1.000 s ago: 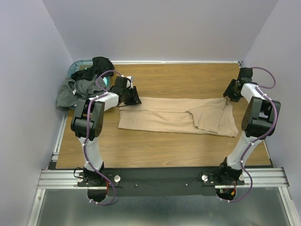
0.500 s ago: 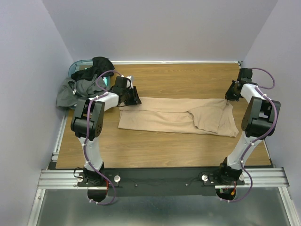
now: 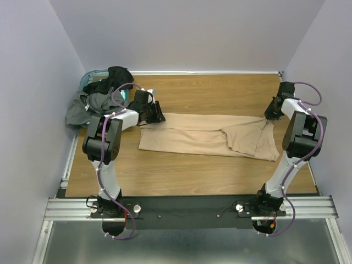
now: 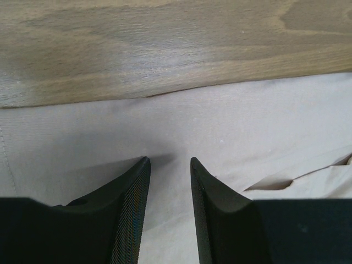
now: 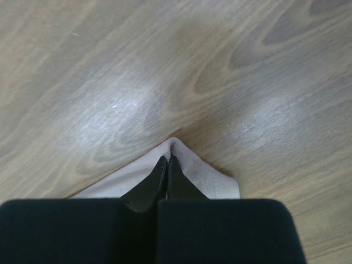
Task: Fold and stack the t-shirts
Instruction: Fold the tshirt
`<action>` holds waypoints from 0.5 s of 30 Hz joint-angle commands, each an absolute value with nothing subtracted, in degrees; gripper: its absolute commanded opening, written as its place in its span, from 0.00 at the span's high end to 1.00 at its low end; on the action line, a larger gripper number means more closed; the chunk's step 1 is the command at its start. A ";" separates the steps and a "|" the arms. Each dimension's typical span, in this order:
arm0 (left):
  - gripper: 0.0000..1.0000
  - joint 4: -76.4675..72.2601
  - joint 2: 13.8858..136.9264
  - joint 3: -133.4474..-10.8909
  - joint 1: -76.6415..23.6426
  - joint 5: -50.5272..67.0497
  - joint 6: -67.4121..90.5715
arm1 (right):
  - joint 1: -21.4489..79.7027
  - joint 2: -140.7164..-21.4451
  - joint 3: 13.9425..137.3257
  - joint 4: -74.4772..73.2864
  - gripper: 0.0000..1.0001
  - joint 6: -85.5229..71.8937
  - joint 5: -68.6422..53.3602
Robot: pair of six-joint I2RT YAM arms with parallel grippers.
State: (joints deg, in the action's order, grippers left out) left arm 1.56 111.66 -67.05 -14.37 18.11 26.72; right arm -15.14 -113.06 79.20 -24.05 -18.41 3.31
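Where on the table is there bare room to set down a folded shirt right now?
Two bare strips of table: one between the tan shirt and the back wall, a wider one between the shirt and the table's near edge. The far-left corner is crowded: basket, dark shirts, left gripper.

Wooden table (image 3: 209,91), teal basket (image 3: 88,77) at its far-left corner
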 commanded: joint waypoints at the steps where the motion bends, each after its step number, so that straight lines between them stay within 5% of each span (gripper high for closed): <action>1: 0.56 5.28 112.85 -64.16 -14.06 13.97 26.46 | -16.00 -116.54 80.68 -23.38 1.00 -18.55 7.73; 15: 0.55 5.71 111.98 -63.28 -14.15 12.92 25.93 | -16.00 -122.95 87.61 -21.80 0.98 -18.72 10.20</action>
State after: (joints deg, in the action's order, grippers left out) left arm 0.08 111.55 -66.35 -14.39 17.82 27.27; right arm -15.11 -119.04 84.47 -23.07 -18.59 5.34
